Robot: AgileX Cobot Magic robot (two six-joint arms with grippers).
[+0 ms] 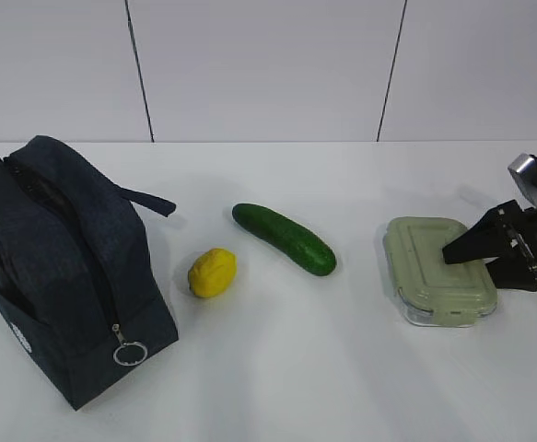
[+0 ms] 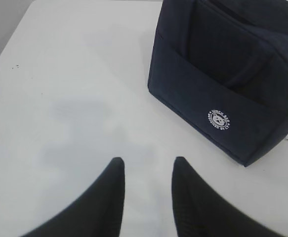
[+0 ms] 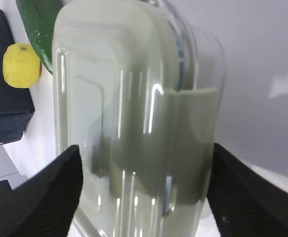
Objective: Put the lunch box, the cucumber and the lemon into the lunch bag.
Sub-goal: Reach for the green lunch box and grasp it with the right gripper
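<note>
My right claw (image 3: 144,197) is spread wide, fingers either side of the lunch box (image 1: 438,270) at 3 o'clock on the table – not clamped yet. Glass: prob. heavy, slick, breakable – grip across the short sides, under the lid rim. Left claw (image 2: 148,170) is parted, holding nothing.

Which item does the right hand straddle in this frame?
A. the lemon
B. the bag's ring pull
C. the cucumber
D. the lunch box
D: the right hand has a finger on each side of the lunch box, while the lemon and cucumber lie apart.
</note>
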